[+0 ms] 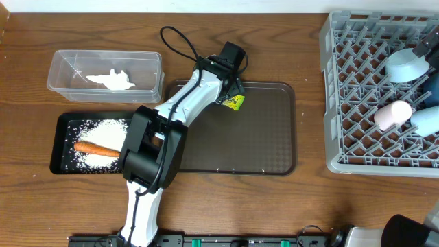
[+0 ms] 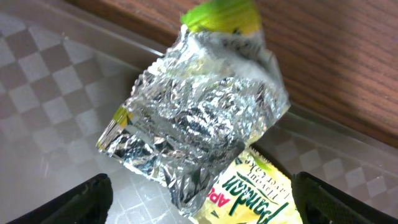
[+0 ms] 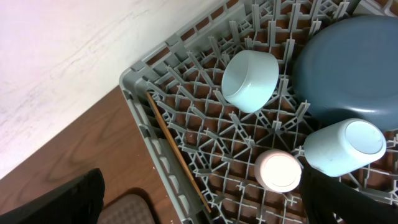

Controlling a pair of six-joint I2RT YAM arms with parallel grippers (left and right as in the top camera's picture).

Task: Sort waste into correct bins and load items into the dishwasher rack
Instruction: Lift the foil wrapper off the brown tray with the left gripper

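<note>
Wooden surface (image 1: 309,206), brown serving tray (image 1: 260,144) at centre. Crinkled foil wrapper (image 2: 193,130) lies on tray by rear rim, between fingers of left claw (image 2: 199,199), untouched; claw spread wide. Wrapper's long axis runs along reach, across closing line. Left arm far nearer; right claw (image 3: 205,199) spread over dishwasher rack (image 3: 155,112).

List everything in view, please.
table: 1, brown, under everything
tub: 1, clear, top left
tissue: 1, white, in tub
black tray: 1, black, below tub
rice: scattered, white, in black tray
carrot: 1, orange, in black tray
brown tray: 1, dark brown, centre
wrapper: 1, silver and green, on brown tray
rack: 1, grey, right
bowl: 1, light blue, in rack
plate: 1, blue, in rack
cups: 2, whitish, in rack
chopsticks: unclear, wooden, in rack
left gripper: 1, black, open above wrapper
right gripper: 1, black, open above rack
</note>
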